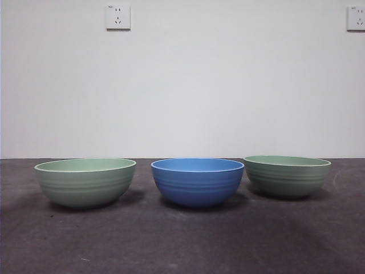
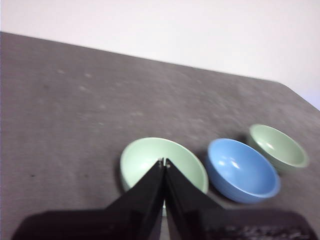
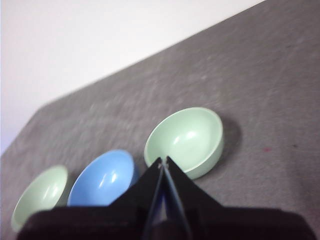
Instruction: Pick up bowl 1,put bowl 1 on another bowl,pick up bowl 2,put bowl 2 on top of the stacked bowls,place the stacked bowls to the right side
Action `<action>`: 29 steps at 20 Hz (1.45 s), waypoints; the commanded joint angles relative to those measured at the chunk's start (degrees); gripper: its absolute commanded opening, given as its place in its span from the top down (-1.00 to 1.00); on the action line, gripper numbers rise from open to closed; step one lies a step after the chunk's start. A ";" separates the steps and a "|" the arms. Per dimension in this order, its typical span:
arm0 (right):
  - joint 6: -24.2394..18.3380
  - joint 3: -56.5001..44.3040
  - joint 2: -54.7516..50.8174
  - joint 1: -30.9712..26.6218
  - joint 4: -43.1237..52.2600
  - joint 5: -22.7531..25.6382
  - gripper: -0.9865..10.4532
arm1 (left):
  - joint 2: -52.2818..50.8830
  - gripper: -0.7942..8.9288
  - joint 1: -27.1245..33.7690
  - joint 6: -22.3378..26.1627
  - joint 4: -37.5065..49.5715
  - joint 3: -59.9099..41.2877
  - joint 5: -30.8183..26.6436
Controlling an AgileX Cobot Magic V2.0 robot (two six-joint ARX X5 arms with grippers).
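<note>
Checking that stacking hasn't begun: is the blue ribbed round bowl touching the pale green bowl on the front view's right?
Apart. The front view shows dark table between the blue ribbed round bowl and the pale green bowl.

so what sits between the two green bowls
The blue bowl stands between the left green bowl and the right green bowl, apart from both, clearest in the front view.

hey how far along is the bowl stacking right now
Nothing is done: the blue bowl stands between the left green bowl and right green bowl, all apart and empty. Nothing is in hand; the left tool and right tool are shut above them. Both stackings and the move remain.
</note>
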 commanded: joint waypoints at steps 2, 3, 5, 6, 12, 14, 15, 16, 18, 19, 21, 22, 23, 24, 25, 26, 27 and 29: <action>-9.94 8.66 6.34 0.20 -7.74 -3.02 0.85 | 5.16 0.85 0.11 4.33 -4.24 5.77 4.17; -11.65 10.78 7.89 0.31 -10.01 -3.82 0.85 | 6.47 0.85 0.09 5.20 -5.73 7.26 5.29; -15.21 15.50 11.50 0.59 -15.12 -4.22 0.85 | 9.57 0.85 0.09 7.28 -9.16 10.60 7.65; -16.41 17.42 12.92 0.83 -17.27 -4.22 0.85 | 10.88 0.85 0.09 8.09 -10.64 11.93 8.79; -22.82 27.61 20.87 2.40 -30.93 -4.13 0.85 | 18.56 0.85 0.09 13.20 -20.04 19.91 13.66; -24.22 29.44 22.77 2.84 -35.01 -4.07 0.85 | 20.70 0.85 0.09 14.80 -23.50 22.16 14.64; -24.57 29.88 23.39 3.02 -36.28 -4.07 0.85 | 21.53 0.85 0.09 15.41 -24.98 23.06 14.93; -24.92 30.10 23.96 3.19 -37.29 -4.04 0.85 | 22.43 0.85 0.09 16.20 -26.51 23.96 15.23; -24.96 30.10 24.52 3.54 -38.01 -3.89 0.85 | 23.69 0.85 0.09 17.09 -28.63 25.07 15.63; -24.96 30.10 24.76 3.56 -38.10 -3.87 0.85 | 24.17 0.85 0.09 17.11 -29.35 25.40 15.58; -24.94 30.10 25.20 3.56 -38.07 -3.82 0.85 | 24.94 0.85 0.09 17.51 -29.97 25.55 15.45; -24.90 30.10 25.38 3.56 -38.05 -3.82 0.81 | 25.14 0.84 0.09 17.51 -29.90 25.55 15.47; -24.85 30.10 25.40 3.56 -38.03 -3.82 0.80 | 25.29 0.81 0.09 17.51 -29.90 25.55 15.45; -24.83 30.10 25.44 3.56 -37.94 -3.82 0.65 | 25.40 0.60 0.09 17.49 -29.94 25.55 15.45; -24.57 30.10 25.44 3.56 -37.92 -3.82 0.38 | 25.44 0.20 0.09 17.46 -29.94 25.55 15.43; -24.13 30.10 25.44 3.56 -37.90 -3.80 0.10 | 25.44 -0.22 0.09 17.46 -29.88 25.55 15.43; -23.74 30.10 25.46 3.56 -37.88 -3.80 -0.12 | 25.44 -0.42 0.09 17.46 -29.83 25.55 15.43; -23.19 30.10 25.77 3.56 -37.92 -3.80 -0.21 | 25.44 -0.41 0.09 17.46 -29.88 25.55 15.45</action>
